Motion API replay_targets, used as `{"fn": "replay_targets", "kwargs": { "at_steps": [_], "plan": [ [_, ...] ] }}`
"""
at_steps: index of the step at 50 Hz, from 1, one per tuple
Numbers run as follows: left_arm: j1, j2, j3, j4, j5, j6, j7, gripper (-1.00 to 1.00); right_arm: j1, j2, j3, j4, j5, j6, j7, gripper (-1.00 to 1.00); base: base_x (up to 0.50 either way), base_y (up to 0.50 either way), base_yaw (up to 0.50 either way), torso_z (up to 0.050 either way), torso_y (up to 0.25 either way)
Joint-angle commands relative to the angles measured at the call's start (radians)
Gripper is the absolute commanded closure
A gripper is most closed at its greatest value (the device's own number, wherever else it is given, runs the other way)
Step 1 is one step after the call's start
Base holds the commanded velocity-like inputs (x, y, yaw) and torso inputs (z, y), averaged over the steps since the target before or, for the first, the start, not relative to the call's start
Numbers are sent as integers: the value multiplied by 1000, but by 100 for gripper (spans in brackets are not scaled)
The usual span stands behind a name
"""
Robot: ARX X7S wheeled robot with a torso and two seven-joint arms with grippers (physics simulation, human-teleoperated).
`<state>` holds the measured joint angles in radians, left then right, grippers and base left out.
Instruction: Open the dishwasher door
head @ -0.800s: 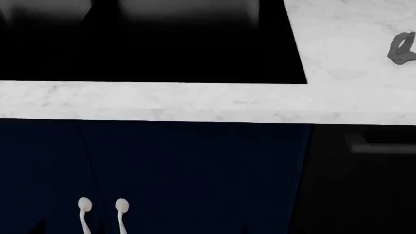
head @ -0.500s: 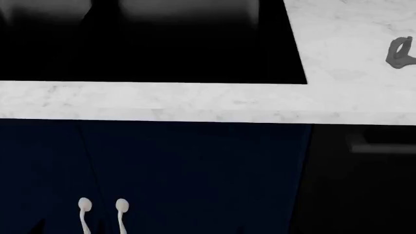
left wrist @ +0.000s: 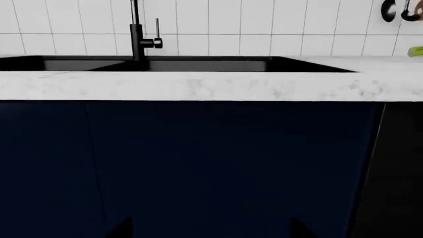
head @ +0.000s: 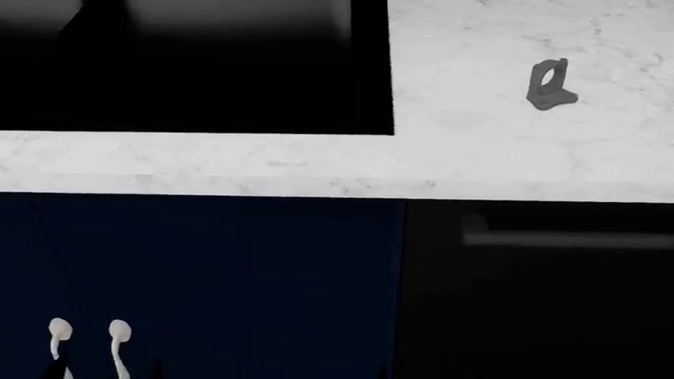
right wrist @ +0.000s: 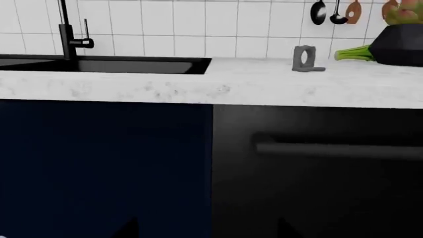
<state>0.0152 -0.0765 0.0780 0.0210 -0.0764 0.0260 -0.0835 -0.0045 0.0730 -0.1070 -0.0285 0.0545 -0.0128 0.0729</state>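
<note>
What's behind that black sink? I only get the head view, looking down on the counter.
Observer: A tall black faucet stands at its back edge, against a white tiled wall.
Operator: And that little grey thing on the counter?
Observer: A small grey holder, standing upright. Beyond it, green stalks lie beside a dark pot.
Operator: Anything on the wall?
Observer: Yes, kitchen utensils hang on the tiles above the holder.

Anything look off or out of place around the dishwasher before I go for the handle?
Nothing stands out. The dishwasher door sits shut and flush under the countertop, its bar handle level. A small grey stand is upright on the counter above it.
</note>
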Motion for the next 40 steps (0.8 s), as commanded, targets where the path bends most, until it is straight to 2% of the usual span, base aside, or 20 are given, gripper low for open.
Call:
{"fn": "replay_targets", "kwargs": {
  "at_steps": [1,28,40],
  "plan": [
    [-3,-16,14,-11,-11,17,-17,-100,0,15,-13,5,19,-11,15,-100,0,-500,0,0,0],
    [-10,-41,42,-15,-40,29,-51,-100,5,43,-47,0,42,-6,48,-100,0,-496,0,0,0],
    [-15,-50,53,-20,-60,33,-53,-100,1,53,-56,-3,56,-9,60,-100,0,-33,0,0,0]
  ]
}}
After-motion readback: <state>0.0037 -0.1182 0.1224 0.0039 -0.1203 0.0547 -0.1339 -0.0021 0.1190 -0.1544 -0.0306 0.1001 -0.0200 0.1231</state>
